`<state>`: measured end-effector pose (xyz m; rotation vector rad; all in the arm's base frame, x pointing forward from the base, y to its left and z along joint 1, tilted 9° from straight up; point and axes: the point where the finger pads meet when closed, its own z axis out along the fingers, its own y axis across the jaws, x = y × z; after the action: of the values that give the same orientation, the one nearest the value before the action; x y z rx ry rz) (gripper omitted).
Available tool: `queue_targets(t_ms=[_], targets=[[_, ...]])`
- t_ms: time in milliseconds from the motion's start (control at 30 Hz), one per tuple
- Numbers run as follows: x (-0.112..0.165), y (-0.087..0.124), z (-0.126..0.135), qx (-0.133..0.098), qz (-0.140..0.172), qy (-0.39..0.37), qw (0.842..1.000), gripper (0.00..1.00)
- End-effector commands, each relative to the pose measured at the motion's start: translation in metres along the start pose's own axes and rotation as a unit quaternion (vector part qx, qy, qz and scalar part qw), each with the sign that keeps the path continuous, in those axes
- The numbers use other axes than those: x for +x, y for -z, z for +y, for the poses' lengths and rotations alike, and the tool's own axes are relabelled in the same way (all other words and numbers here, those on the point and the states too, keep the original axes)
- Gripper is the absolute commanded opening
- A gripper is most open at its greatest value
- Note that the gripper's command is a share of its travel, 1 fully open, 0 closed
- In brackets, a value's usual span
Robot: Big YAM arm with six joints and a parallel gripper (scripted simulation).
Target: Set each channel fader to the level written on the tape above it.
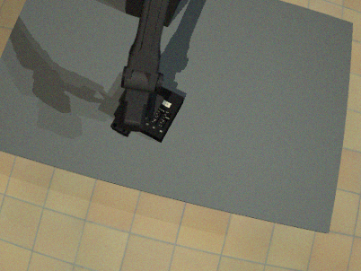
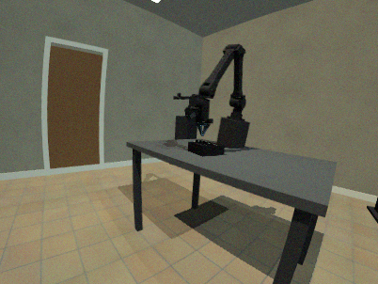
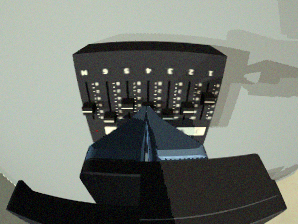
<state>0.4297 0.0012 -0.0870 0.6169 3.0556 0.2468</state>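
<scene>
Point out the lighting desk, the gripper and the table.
lighting desk (image 3: 149, 56), wrist view, its top panel above the faders
gripper (image 2: 203, 133), exterior view, the closed fingertips above the desk
table (image 2: 263, 165), exterior view, bare top surface
</scene>
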Motion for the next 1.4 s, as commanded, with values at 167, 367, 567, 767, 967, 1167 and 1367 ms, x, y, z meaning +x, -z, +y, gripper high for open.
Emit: queue_targets(t_ms=[167, 367, 567, 767, 967, 1167, 1367], targets=[[-0.004, 0.006, 0.006, -0.002, -0.008, 0.004, 1.000, 0.00], [-0.007, 0.008, -0.001, -0.002, -0.009, -0.005, 1.000, 0.00], [-0.007, 0.008, -0.001, -0.002, -0.009, -0.005, 1.000, 0.00], [-0.007, 0.008, -0.001, -0.002, -0.009, -0.005, 1.000, 0.00], [-0.007, 0.007, -0.001, -0.002, -0.009, -0.005, 1.000, 0.00], [-0.007, 0.004, -0.002, -0.001, -0.008, -0.005, 1.000, 0.00], [-0.006, -0.003, -0.002, -0.001, -0.007, -0.005, 1.000, 0.00]])
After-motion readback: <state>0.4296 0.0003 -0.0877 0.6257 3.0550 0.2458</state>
